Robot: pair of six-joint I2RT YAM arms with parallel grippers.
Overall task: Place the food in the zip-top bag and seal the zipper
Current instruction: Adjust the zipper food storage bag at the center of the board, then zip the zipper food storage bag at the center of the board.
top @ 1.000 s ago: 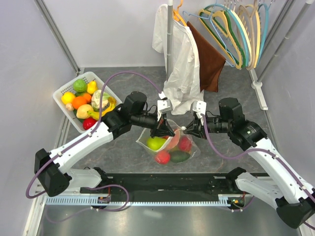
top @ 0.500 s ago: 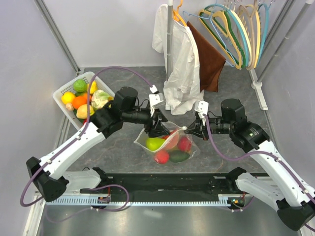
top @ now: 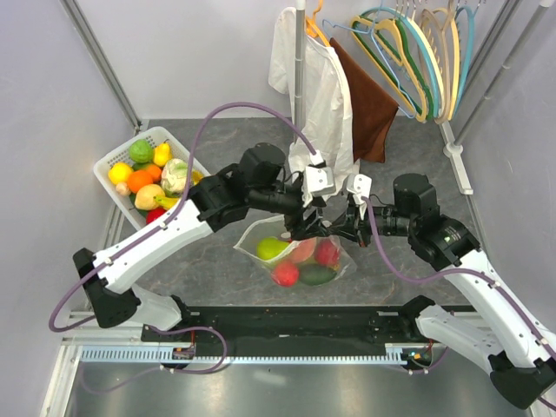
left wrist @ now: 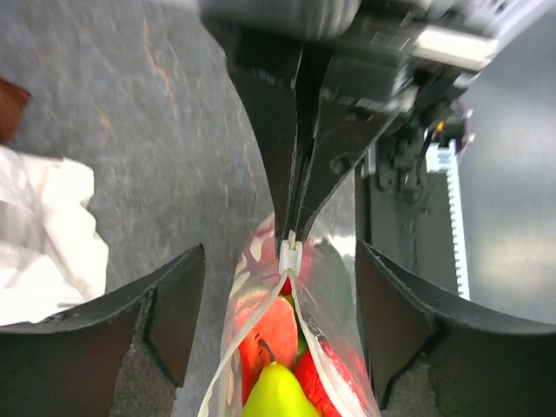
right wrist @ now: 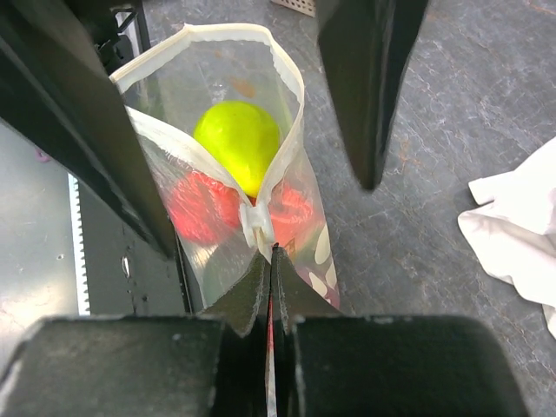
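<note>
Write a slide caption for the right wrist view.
Right pincer pinches the zip-top bag beside its slider, mouth open, food inside.

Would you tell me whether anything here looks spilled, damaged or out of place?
Nothing stands out: the food sits inside the zip-top bag, none spilled. The zipper is merely unsealed, slider beside the right gripper.

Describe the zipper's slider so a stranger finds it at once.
In the middle of the grey table sits the clear dotted bag with fruit inside. Follow its white zipper track to the right hand, pinched shut on the bag's edge: the slider is the small white clip just ahead of it, where the two parted strips join.
</note>
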